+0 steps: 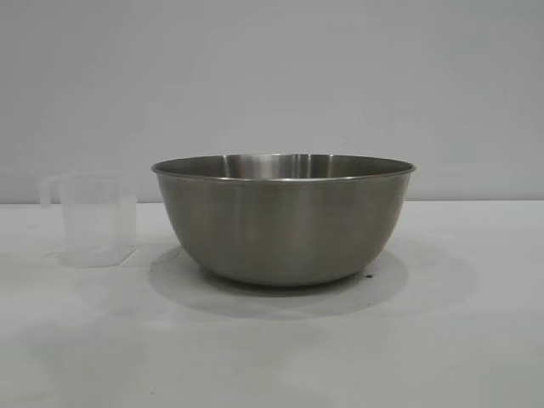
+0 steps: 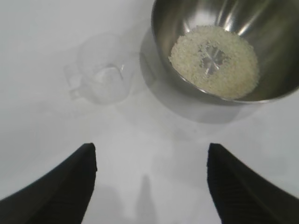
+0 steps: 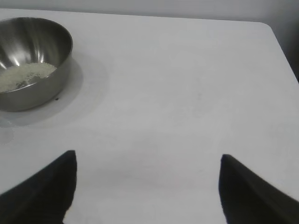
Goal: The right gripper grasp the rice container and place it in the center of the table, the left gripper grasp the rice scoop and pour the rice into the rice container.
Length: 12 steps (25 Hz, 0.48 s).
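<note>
The rice container (image 1: 283, 219) stands upright on the white table (image 1: 442, 340), about at the middle of it in the exterior view. The rice scoop (image 1: 95, 218) stands upright at the container's nine o'clock, close beside it but not touching, its handle turned away from the container. In the left wrist view the rice (image 2: 215, 61) lies as a shallow ring on the container's floor, bare steel showing through at the centre, and the scoop looks empty.

The left tool (image 2: 152, 161) hangs above bare table short of both things, its two black fingers (image 2: 70, 179) spread well apart with nothing between them. The right tool (image 3: 147, 170) sits off over open table, well away from the container, its fingers (image 3: 243, 184) likewise wide apart and holding nothing.
</note>
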### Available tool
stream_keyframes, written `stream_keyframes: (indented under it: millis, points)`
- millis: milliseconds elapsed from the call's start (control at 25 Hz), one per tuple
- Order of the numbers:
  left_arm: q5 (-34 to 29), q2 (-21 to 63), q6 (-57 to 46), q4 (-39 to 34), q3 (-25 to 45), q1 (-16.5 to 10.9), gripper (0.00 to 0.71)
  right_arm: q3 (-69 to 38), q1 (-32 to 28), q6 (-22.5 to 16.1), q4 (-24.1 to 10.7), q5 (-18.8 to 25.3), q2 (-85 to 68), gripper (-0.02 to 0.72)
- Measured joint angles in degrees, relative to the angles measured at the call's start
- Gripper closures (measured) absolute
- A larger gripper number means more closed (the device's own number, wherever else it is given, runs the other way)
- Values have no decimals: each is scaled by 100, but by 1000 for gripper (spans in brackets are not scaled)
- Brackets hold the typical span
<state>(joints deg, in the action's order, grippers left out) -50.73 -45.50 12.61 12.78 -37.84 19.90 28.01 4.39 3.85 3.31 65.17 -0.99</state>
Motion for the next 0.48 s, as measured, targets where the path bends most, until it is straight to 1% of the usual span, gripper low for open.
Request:
stream_keyframes:
  millis: [160, 320, 480]
  points:
    - [-882, 805, -74, -197, 0, 0, 249, 0, 0, 0, 0, 0, 0, 114]
    - [-1324, 1782, -221, -242, 0, 0, 249, 0, 0, 0, 0, 0, 0, 114]
    - [-1585, 2669, -356, -609, 14, 0, 249, 0, 0, 0, 0, 0, 0, 114]
